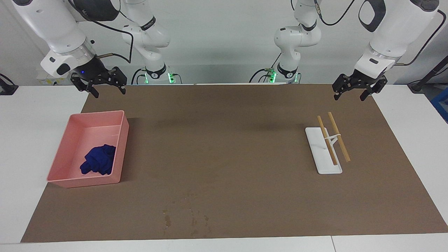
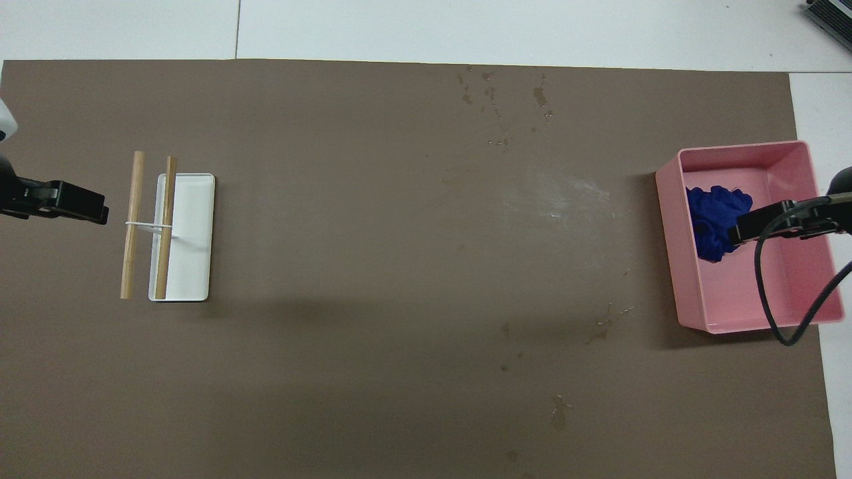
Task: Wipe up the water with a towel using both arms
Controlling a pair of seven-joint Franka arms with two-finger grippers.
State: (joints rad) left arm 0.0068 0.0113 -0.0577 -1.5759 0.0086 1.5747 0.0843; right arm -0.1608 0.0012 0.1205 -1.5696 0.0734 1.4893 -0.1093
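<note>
The blue towel (image 1: 98,159) (image 2: 715,219) lies bunched in a pink tray (image 1: 87,182) (image 2: 669,233) at the right arm's end of the table. Water (image 1: 189,218) (image 2: 506,100) shows as dark blotches and droplets on the brown mat, near the edge farthest from the robots. My right gripper (image 1: 108,91) (image 2: 749,229) hangs high and open, holding nothing; from above it covers the tray beside the towel. At the other end of the table my left gripper (image 1: 350,98) (image 2: 86,206) waits in the air, open and holding nothing.
A white stand (image 1: 323,150) (image 2: 186,233) carrying two wooden rods sits on the mat toward the left arm's end. A few smaller wet spots (image 2: 599,326) lie nearer to the robots. The brown mat (image 1: 227,140) covers most of the table.
</note>
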